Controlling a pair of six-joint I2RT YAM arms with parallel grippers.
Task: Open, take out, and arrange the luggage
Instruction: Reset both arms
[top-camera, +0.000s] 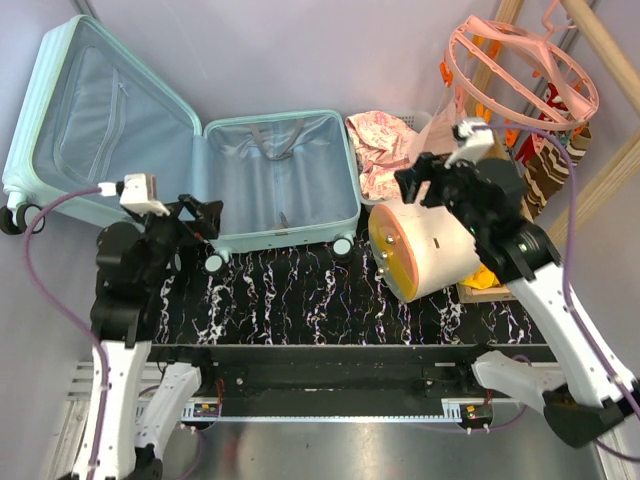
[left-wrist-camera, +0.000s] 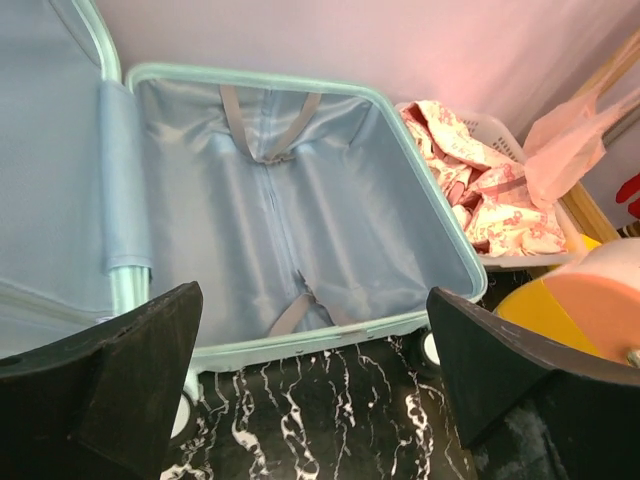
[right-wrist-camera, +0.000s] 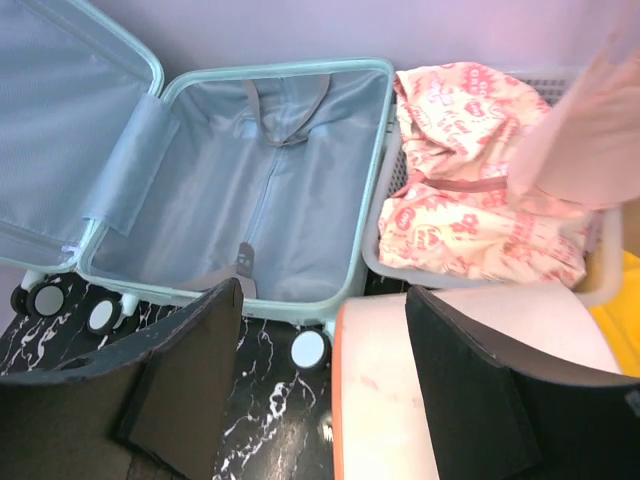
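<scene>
While both pairs of my jaws are hanging released and gripping nothing, the luggage (top-camera: 280, 180) is lying open on the counter (top-camera: 300, 290), its lid swung out to the left. My left jaws are hovering just before its near rim. My right jaws are standing apart over the cream cylinder (top-camera: 430, 250) beside its right wall. My right arm is hiding part of that cylinder, and pink cloth (top-camera: 385, 145), its print too blurred to read, is covering most of the white basket (left-wrist-camera: 500, 128)

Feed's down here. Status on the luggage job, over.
Left gripper open, empty. Right gripper open over cream cylinder. Luggage lid open, inside empty. Nothing blocking it.
</scene>
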